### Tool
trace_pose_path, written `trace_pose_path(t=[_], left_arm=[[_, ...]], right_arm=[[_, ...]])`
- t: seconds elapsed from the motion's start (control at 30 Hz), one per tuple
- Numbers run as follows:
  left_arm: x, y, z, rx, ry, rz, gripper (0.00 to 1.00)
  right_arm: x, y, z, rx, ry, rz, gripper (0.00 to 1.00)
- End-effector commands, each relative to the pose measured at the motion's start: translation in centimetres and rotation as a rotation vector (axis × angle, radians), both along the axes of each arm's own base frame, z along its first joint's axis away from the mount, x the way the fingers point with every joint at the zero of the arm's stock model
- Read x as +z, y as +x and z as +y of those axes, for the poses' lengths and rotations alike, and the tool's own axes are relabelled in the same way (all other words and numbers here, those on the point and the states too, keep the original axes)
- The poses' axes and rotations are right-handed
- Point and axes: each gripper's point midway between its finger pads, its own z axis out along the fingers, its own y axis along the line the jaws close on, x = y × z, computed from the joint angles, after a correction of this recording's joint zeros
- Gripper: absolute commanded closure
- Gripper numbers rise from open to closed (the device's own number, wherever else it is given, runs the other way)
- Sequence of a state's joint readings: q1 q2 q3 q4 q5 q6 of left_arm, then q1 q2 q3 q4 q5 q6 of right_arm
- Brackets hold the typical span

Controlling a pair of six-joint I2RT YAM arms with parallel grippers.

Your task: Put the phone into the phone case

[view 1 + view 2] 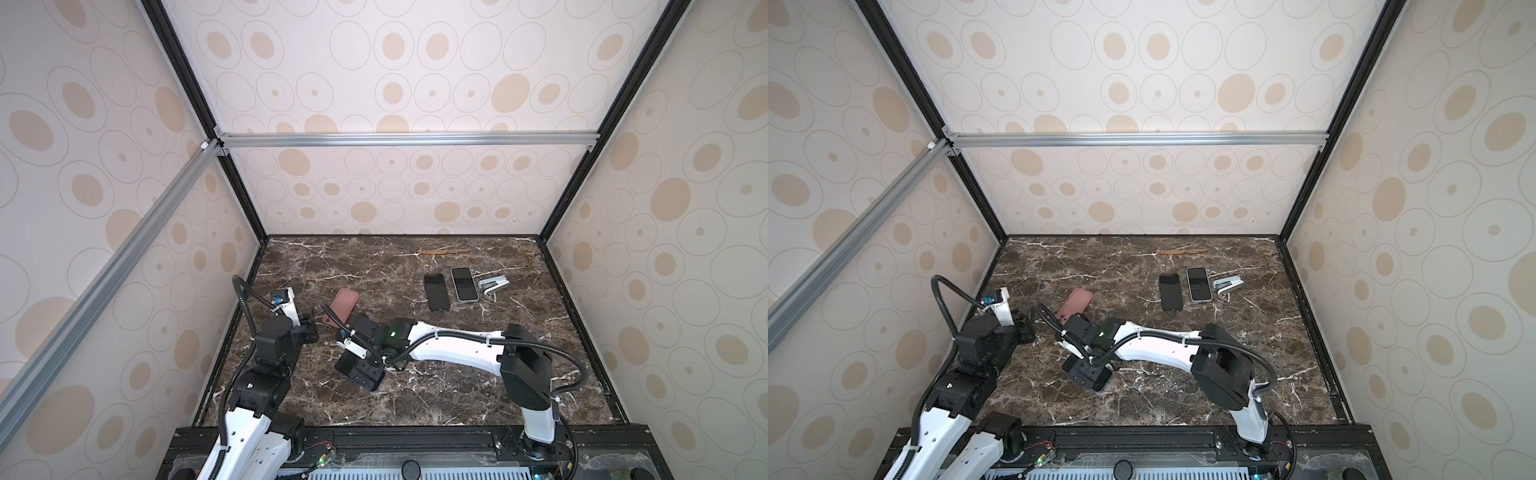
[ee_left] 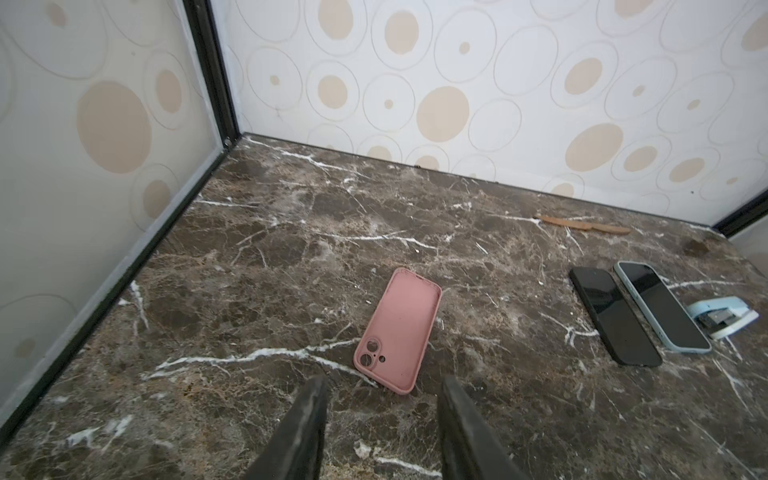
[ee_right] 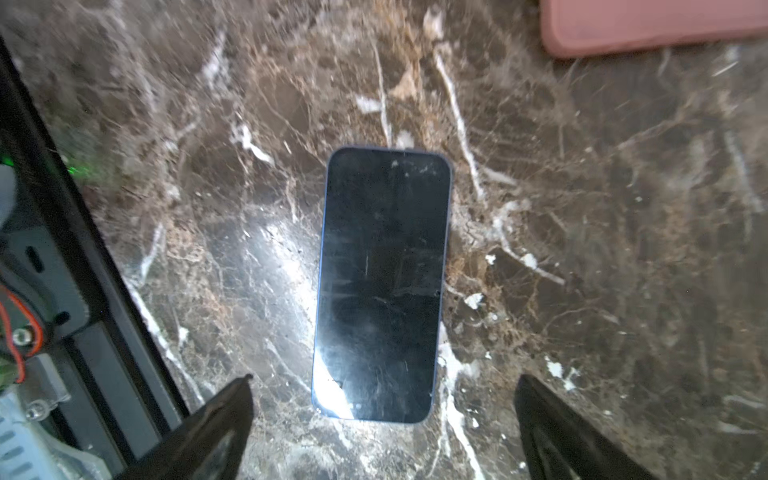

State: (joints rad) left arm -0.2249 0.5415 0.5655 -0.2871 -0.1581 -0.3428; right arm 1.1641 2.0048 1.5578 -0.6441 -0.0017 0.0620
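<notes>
Marble table (image 1: 457,395) bears pink phone case (image 2: 399,328), phone (image 3: 380,286) outside it.

Two white-and-black robot arms reach in from the near edge. The right arm (image 1: 453,345) stretches low across the middle toward the left side, and the right gripper (image 3: 384,384) points downward, jaws spread wide and empty. The left arm (image 1: 266,361) stands folded at the left. The left gripper (image 2: 382,380) faces forward, jaws partly apart and empty.

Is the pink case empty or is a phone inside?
Empty. The pink case lies open side up, its bare pink inside showing.
</notes>
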Motion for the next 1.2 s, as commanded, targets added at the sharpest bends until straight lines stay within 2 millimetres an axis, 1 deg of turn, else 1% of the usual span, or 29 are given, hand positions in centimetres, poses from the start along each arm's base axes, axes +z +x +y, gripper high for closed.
trace_pose_path(t=[0.0,0.17,0.3,0.4,0.57,0.7,0.9,1.03,1.1,1.17], left_arm=[[0.0,-0.6,1.3,0.061,0.021,-0.001,0.56],[0.3,-0.8,1.5,0.071,0.023,-0.013,0.56],[0.1,-0.7,1.5,0.073,0.026,-0.016,0.56],[0.0,-0.6,1.6,0.074,0.032,-0.013,0.56],[0.0,-0.7,1.7,0.077,0.033,-0.019,0.56],[0.1,-0.7,1.6,0.072,0.029,-0.022,0.55],[-0.2,-0.6,1.3,0.061,0.026,-0.01,0.55],[-0.2,-0.5,1.3,0.059,0.026,-0.008,0.55],[-0.5,-0.4,1.2,0.055,0.027,0.002,0.55],[-0.8,-0.3,1.0,0.046,0.027,0.012,0.55]], right_arm=[[-1.9,-0.8,-0.2,0.005,-0.047,0.042,0.0],[-4.0,-0.8,-0.6,-0.047,-0.125,0.051,0.0],[-4.5,-1.1,-0.9,-0.047,-0.145,0.052,0.01],[-5.0,-1.2,-1.6,-0.043,-0.186,0.041,0.02],[-6.2,-1.9,-2.2,-0.04,-0.237,0.067,0.08],[-7.0,-2.5,-1.9,-0.045,-0.241,0.108,0.13],[-7.3,-1.9,-2.3,-0.083,-0.275,0.092,0.22],[-6.8,-1.8,-2.6,-0.103,-0.26,0.08,0.34],[-6.2,-1.6,-2.7,-0.117,-0.241,0.074,0.4],[-5.7,-1.5,-2.7,-0.123,-0.222,0.069,0.43]])
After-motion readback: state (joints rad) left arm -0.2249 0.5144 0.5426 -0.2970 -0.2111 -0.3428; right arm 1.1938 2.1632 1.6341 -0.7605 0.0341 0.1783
